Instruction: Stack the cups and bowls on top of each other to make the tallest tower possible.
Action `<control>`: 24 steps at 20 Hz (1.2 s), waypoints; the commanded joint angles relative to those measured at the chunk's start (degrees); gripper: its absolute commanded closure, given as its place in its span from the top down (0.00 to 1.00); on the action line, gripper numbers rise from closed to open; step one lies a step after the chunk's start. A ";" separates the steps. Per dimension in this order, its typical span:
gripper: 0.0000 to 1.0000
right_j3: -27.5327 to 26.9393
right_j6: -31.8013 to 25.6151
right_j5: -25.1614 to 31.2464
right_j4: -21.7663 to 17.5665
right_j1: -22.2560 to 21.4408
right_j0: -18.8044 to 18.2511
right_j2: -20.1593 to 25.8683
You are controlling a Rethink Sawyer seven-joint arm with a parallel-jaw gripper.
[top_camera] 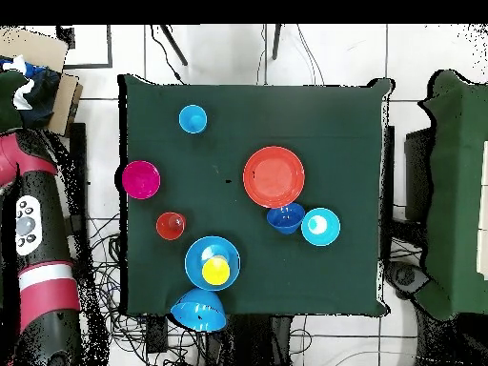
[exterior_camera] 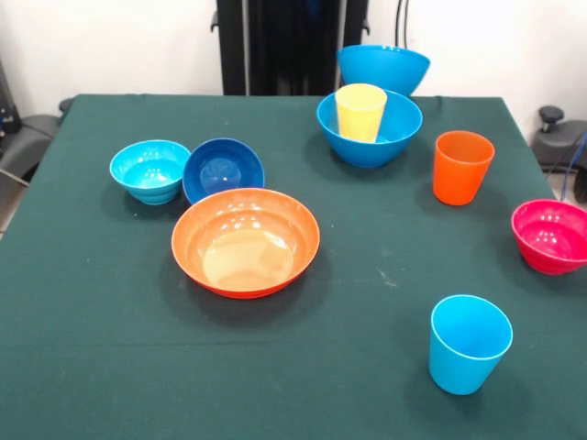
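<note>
Front view: three cups, six bowls

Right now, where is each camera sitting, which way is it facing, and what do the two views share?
Front view: across the table, facing the dark pedestal; no arm or gripper shows.
Overhead view: above, looking straight down at the table; the red and black arm lies drawn back off its left edge.
Shared: the yellow cup in a blue bowl and the orange bowl, turned half round between views.
</note>
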 commanded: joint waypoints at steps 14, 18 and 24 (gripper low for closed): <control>0.00 32.93 -32.07 -14.36 -16.61 -15.25 -6.20 22.00; 0.00 32.59 -32.07 -14.94 -18.52 -15.16 -7.65 23.55; 0.00 33.30 -31.99 -16.41 -21.48 -15.49 -9.39 25.90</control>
